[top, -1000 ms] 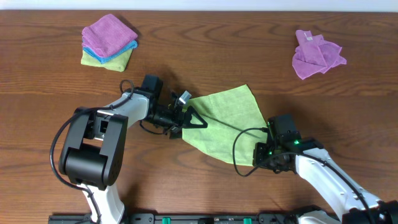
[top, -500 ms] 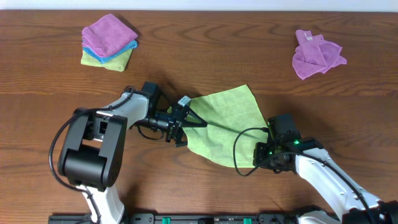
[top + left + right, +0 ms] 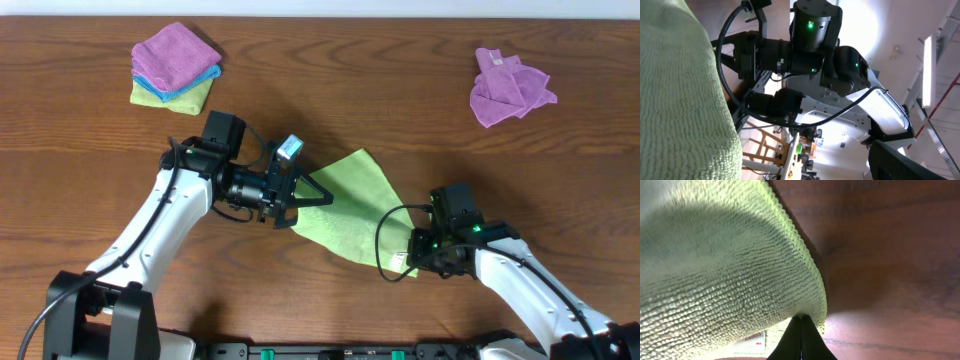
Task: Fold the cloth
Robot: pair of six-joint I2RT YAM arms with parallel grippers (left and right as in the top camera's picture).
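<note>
The cloth [image 3: 355, 205] lies in the middle of the table [image 3: 520, 170], left corner clamped and held up by the left gripper [image 3: 312, 192], near right corner pinched tight in the right gripper [image 3: 801, 330].

The desk [image 3: 400, 90] is dark brown wood with a plain grain. Toward its far left lies a neat stack of folded cloths [image 3: 175, 65], purple on top, blue beneath, green at the bottom. Far right, well apart, a purple cloth [image 3: 510, 88] lies crumpled. Near the middle a green cloth [image 3: 355, 210] spreads out; part of it seems to rest on the wood, though how much is unclear.
</note>
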